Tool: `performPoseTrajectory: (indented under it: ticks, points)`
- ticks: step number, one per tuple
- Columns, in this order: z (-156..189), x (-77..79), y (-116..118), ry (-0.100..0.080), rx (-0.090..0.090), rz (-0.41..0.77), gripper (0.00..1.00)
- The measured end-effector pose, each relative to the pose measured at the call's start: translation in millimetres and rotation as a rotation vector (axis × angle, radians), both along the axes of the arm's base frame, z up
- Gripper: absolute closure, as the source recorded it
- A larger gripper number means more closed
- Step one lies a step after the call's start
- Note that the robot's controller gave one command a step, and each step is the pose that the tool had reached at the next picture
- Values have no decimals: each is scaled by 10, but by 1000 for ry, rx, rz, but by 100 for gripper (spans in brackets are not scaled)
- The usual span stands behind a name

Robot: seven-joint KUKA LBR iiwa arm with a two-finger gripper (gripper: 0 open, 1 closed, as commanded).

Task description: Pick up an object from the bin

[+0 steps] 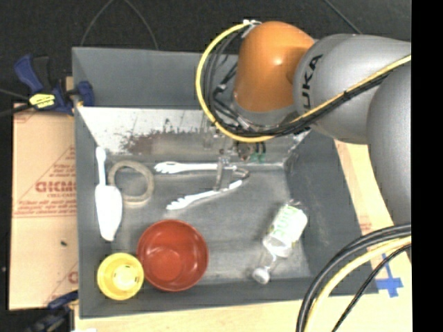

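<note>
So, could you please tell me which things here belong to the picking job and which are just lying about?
In the job: the gripper; the white tongs right under it, mid-bin; the bin.

Lying about: tape roll; white scoop; red bowl; yellow cup; small bottle.

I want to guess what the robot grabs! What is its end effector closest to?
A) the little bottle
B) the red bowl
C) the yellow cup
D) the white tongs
D: the end effector is right by the white tongs, nearer than to anything else.
</note>
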State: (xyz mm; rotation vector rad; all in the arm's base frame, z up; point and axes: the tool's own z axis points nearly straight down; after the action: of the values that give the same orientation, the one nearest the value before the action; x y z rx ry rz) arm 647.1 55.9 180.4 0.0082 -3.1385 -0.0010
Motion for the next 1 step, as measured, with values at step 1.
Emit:
performPoseTrajectory:
  ticks: [1]
  points:
    - [54, 11, -1, -7, 1, -1, 0]
